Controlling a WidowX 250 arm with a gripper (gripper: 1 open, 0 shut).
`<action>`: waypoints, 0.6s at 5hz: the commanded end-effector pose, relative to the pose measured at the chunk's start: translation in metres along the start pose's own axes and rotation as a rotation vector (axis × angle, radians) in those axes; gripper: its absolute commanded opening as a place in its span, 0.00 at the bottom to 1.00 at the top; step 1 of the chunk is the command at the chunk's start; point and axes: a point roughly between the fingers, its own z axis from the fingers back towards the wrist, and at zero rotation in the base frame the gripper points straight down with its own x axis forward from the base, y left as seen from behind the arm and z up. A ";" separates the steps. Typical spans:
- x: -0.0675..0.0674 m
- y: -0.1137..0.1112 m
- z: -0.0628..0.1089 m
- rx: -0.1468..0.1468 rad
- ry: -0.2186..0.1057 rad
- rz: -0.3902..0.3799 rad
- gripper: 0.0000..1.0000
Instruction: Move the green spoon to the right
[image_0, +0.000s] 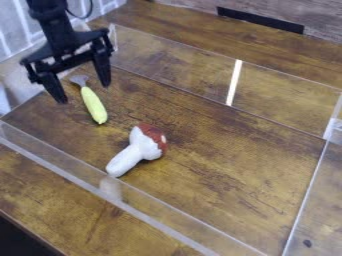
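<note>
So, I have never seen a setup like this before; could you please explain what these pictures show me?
All the pictures come from one fixed-looking camera that looks down at an angle on a wooden surface with clear, low walls around it. The dark machine at the upper left is a single robot arm, and its hand is the part with spread fingers that grasps things. The hand is open and appears to hold nothing.

Near it lies the green spoon, slim and yellow-green with a small grey end. Closer to the camera and further to the picture's right is a white mushroom-shaped toy with a reddish-brown cap. The job is to move the green spoon to the right.
</note>
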 end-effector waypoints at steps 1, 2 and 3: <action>-0.008 -0.010 -0.015 -0.027 -0.025 -0.007 1.00; 0.000 -0.005 -0.030 -0.038 0.003 -0.074 1.00; 0.015 0.000 -0.035 -0.065 0.050 -0.139 1.00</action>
